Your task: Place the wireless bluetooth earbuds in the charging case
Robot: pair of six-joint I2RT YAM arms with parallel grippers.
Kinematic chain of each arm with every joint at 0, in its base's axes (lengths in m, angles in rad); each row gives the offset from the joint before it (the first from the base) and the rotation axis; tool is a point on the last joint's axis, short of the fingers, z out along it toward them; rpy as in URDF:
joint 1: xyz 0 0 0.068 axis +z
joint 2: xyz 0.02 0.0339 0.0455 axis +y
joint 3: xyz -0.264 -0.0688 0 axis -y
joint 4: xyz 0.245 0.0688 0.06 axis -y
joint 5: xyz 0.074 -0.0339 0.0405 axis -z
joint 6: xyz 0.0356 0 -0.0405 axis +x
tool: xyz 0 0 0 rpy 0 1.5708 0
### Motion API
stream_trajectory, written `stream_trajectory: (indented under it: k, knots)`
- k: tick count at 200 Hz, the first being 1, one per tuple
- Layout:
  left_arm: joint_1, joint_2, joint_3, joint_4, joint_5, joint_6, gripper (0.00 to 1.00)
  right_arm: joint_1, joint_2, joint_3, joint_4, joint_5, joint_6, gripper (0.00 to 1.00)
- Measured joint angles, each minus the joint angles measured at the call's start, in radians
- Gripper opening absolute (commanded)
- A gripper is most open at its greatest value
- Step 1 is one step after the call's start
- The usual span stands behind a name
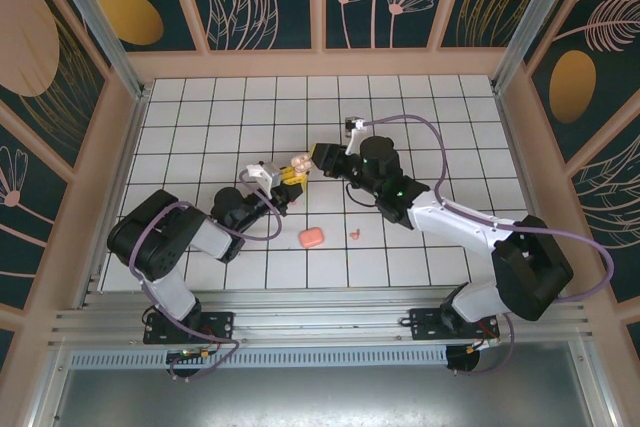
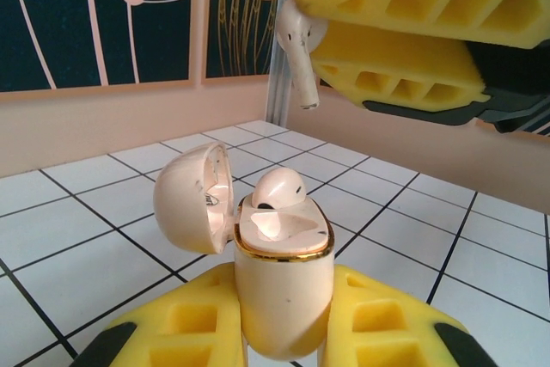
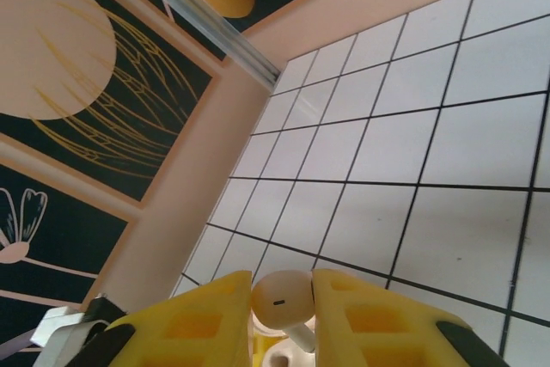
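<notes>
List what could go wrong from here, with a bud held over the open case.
1. The right tool grips the bud by its round head alone; it may twist or slip on contact.
2. Its stem hangs tilted above the case, near the seated bud; it may catch the rim or knock that bud.
3. The left tool holds the case low; a downward push may tip it.

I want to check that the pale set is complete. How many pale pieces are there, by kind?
pale charging case: 1, open, held in the left tool
pale earbuds: 2, the seated earbud in the case and the held earbud in the right tool
Total: 3
</notes>
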State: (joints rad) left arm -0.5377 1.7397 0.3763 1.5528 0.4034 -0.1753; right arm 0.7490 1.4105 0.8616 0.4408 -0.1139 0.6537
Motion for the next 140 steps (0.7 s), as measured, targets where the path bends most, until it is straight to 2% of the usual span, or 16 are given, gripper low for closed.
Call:
stream_trajectory:
  k: [140]
  knots:
    - [-0.005, 0.012, 0.024, 0.033, -0.052, -0.028, 0.09, 0.051, 0.070, 0.031, 0.053, 0.008, 0.000, 0.22]
